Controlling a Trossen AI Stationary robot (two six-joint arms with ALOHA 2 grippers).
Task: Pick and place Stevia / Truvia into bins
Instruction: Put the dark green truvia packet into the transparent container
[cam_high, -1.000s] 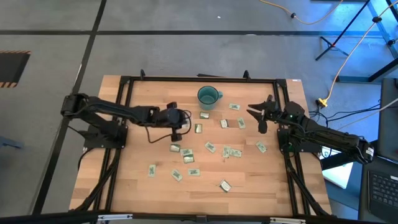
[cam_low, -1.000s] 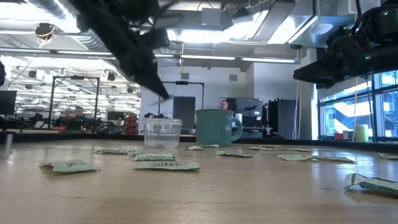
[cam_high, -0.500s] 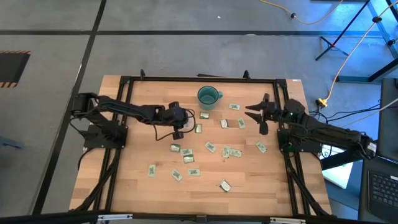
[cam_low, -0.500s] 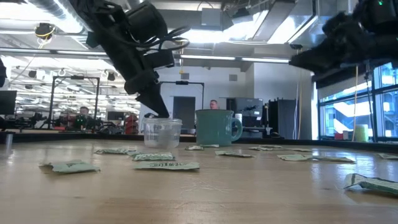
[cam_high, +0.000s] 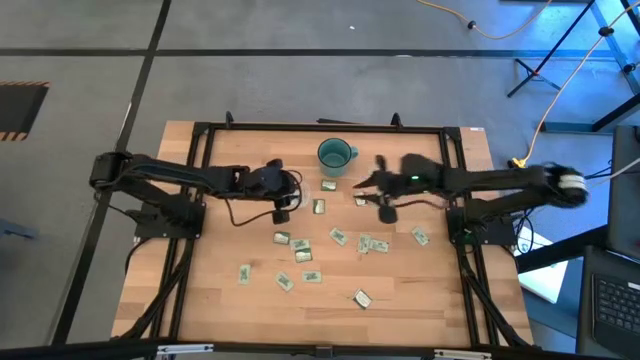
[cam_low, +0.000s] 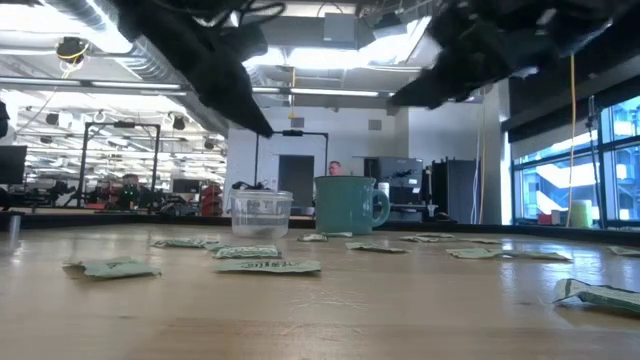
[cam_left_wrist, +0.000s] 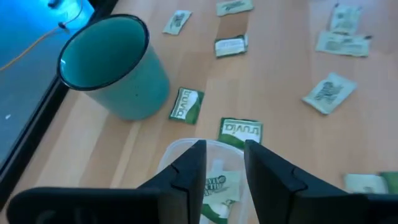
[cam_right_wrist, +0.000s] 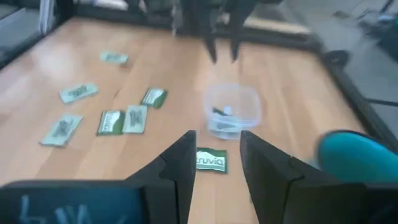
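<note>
Above the tub (cam_left_wrist: 211, 180), the left hand (cam_left_wrist: 222, 163) hangs with fingers apart, a packet (cam_left_wrist: 214, 185) lying inside. Right hand (cam_right_wrist: 216, 163) hovers near the mug (cam_high: 335, 155), fingers apart.

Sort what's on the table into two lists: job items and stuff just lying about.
Job items:
- Truvia packets scattered over the table
- clear tub, with a packet already inside
- left pincer, open above the tub
- right pincer, open, facing the tub

Lying about:
- teal mug

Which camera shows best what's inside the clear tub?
The left wrist view: it looks down into the clear tub, showing a packet inside. The right wrist view is blurred, the low view side-on, the high view mostly hides it.
</note>
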